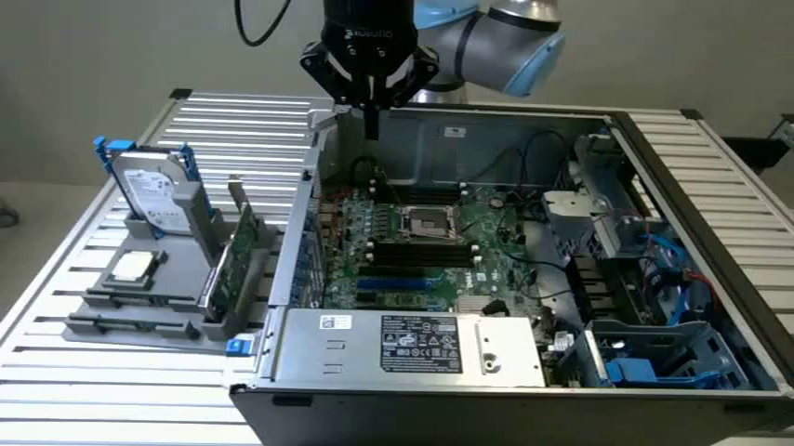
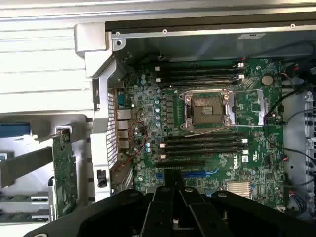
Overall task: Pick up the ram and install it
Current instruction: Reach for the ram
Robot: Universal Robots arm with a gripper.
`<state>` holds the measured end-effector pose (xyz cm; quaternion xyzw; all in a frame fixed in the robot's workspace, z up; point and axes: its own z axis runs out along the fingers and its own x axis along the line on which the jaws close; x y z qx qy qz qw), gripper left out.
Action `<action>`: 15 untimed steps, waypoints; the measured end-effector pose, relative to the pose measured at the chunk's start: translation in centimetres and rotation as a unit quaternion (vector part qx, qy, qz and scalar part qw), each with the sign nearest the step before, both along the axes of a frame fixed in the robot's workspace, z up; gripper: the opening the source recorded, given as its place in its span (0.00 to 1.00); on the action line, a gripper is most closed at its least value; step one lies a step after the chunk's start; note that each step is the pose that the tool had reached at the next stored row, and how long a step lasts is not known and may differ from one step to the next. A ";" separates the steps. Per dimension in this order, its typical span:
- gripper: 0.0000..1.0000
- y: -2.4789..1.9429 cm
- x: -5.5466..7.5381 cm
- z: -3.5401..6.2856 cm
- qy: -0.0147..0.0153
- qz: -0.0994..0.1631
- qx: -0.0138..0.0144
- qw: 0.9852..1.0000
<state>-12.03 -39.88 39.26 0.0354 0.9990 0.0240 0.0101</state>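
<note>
My gripper hangs above the rear left of the open computer case, its black fingers shut together with nothing between them. In the wrist view the shut gripper points down over the motherboard, near the black memory slots beside the processor socket. Two long narrow sticks stand on edge in the front grooves of the grey tray at the exterior view's left. They look like the ram, well apart from the gripper.
The tray also holds a hard drive, a processor chip and a tall green expansion card. Inside the case are a power supply, cables and blue drive brackets at the exterior view's right. A slatted table lies beneath.
</note>
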 end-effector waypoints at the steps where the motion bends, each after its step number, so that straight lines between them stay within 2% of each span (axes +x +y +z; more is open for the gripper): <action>1: 0.11 0.00 0.0 0.00 0.000 0.000 0.000 1.000; 10: 0.11 0.00 -0.1 0.01 0.000 0.000 0.000 1.000; 15: 0.11 0.00 -2.4 -0.01 0.000 0.000 0.000 1.000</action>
